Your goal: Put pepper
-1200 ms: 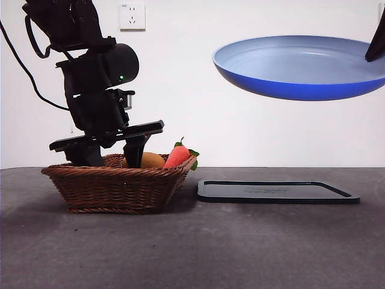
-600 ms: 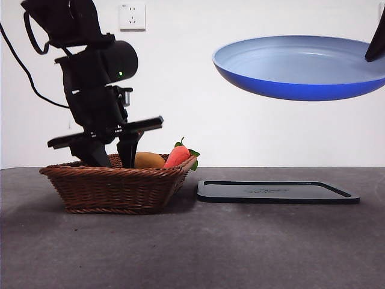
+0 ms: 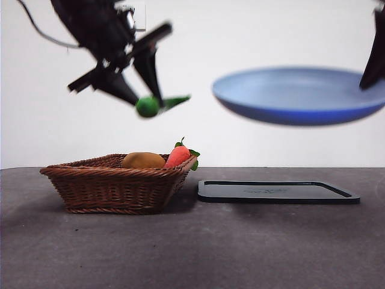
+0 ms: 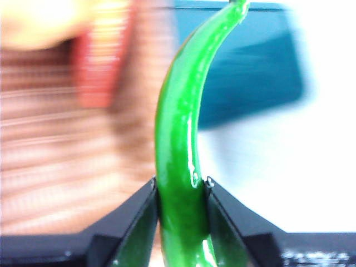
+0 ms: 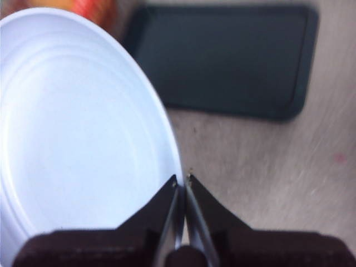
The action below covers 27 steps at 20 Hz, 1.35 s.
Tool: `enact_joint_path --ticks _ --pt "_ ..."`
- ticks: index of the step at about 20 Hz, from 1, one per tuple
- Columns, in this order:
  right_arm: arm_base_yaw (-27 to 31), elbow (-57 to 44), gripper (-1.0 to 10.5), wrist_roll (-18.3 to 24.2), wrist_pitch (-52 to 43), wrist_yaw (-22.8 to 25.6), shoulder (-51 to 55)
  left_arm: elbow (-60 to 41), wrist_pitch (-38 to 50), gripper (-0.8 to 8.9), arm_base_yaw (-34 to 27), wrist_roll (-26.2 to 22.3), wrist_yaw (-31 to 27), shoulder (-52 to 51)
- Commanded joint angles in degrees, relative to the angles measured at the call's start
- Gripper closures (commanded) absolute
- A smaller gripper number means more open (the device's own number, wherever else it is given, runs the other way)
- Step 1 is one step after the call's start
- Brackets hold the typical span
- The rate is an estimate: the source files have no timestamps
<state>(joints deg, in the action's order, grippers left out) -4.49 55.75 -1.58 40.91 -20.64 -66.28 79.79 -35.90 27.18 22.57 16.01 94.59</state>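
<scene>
left gripper [image 3: 147, 99] clamps the green pepper [image 3: 157, 105] high above the wicker basket [image 3: 114, 183], for carrying right; right gripper [image 5: 182, 181] pinches the blue plate's [image 3: 301, 96] rim, holding it aloft to receive.

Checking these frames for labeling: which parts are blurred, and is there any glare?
Front view: left gripper, pepper and blue pan are motion-smeared, basket sharp. Left wrist view: pepper crisp with glossy highlights, background streaked. Right wrist view: mildly soft.

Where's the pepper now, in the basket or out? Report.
Out. The left gripper holds the pepper in the air above the basket, jaws shut on it; nothing touches it below.
</scene>
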Motion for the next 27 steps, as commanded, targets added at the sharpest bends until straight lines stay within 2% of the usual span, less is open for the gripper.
enact_joint_path --ticks 1,4,7,9,11,13,17,19,23,27 --pt "-0.6 1.1 9.4 -3.4 -2.1 -0.5 -5.6 1.2 0.3 7.03 3.4 -1.3 1.5 -0.8" --pt "-2.1 1.1 9.4 -6.0 -3.6 -0.7 -12.0 1.2 0.1 7.03 8.4 -3.5 1.4 -0.6" --pt "-4.2 1.1 9.4 -7.7 -5.1 -3.4 -15.4 1.2 0.7 7.03 14.1 -5.2 -4.1 0.9" --pt "-5.4 1.1 9.4 -8.6 -6.2 -3.4 -15.5 1.2 0.3 7.03 16.3 -7.6 -5.0 2.6" --pt "-6.1 1.1 9.4 -9.0 -6.1 -3.5 -15.5 1.2 0.5 7.03 17.8 -7.8 -9.7 4.6" --pt "-6.6 1.1 9.4 -9.0 -5.9 -3.5 -15.5 1.2 1.4 7.03 18.4 -7.8 -11.9 6.1" --pt "-7.0 1.1 9.4 -9.0 -5.9 -3.6 -15.5 1.2 1.5 7.0 18.5 -8.3 -11.7 6.9" --pt "-7.0 1.1 9.4 -9.0 -5.9 -5.2 -15.5 1.2 1.6 6.98 18.5 -8.5 -11.9 6.9" --pt "-7.0 1.1 9.4 -9.0 -5.9 -6.4 -15.5 1.2 1.1 6.14 18.7 -8.5 -12.7 6.9" --pt "-7.0 1.1 9.4 -9.0 -5.9 -6.4 -15.5 1.2 1.2 6.07 18.7 -8.1 -12.5 6.9"
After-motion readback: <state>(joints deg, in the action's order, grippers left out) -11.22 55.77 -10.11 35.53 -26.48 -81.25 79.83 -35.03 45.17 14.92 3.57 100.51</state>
